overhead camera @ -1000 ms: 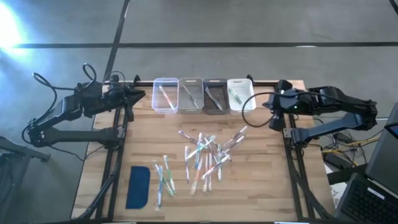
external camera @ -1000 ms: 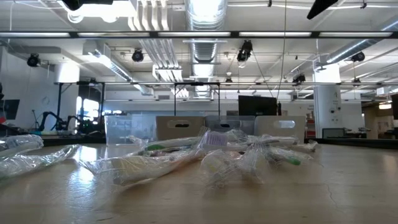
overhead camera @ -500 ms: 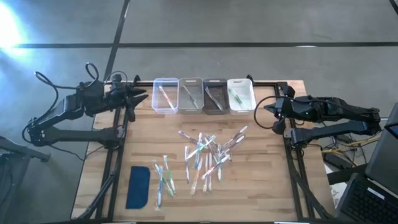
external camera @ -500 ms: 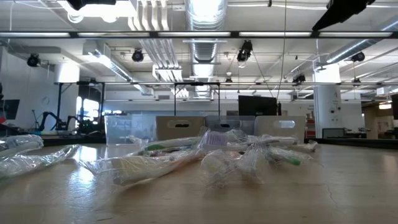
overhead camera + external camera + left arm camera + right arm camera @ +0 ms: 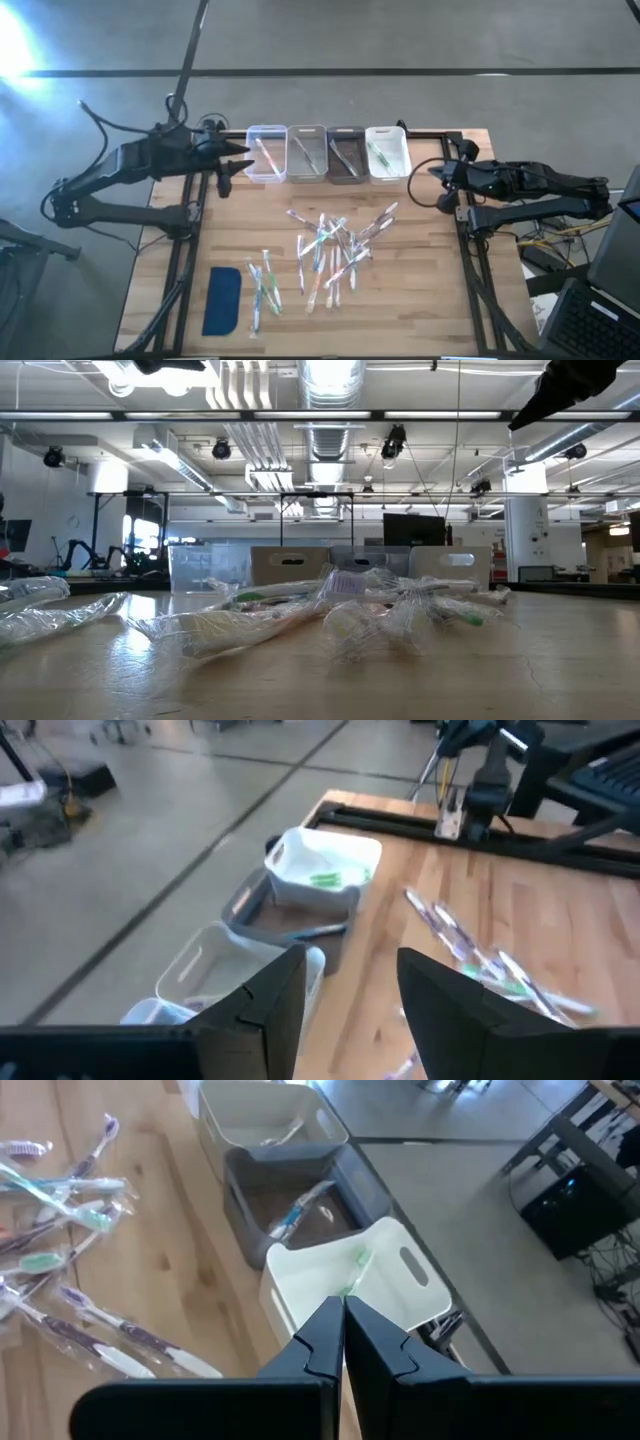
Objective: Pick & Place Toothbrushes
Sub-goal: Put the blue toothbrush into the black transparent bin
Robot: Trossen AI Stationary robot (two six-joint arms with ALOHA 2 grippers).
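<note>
**Between picks: L gripper opening by the bins, heap waiting**

Wooden worktop [image 5: 420, 300] w/ four small bins [image 5: 327, 153] in a row along its far edge, each w/ a brush or so already inside; big open hall behind.

Left gripper [image 5: 238, 160] hangs just beside the clear bin [image 5: 265, 152] at the row's end, above worktop level. Jaws stand apart w/ a clear gap, nothing between them in the wrist view. Right gripper [image 5: 436, 172] sits near the white bin [image 5: 386, 152] at the other end of the row, fingers pressed together, empty, still moving down.

Toothbrushes [image 5: 330, 250]: main heap lies loose and criss-crossed mid-worktop, well apart from both grippers, below and out ahead of the left one. Smaller bunch [image 5: 263, 283] is farther off, beside the dark-blue pad [image 5: 222, 300]. In the low view they read as crinkly clear wrappers [image 5: 350, 610].

Step, as I judge it: start of a fresh pick w/ the L arm, most of the sorting left to do.

Next move calls for: swing L gripper out over the heap, choose a brush at the edge w/ free space both sides, line jaws across its handle, drop, close. Risk: overlapping sticks, may lift two or drag neighbours.
</note>
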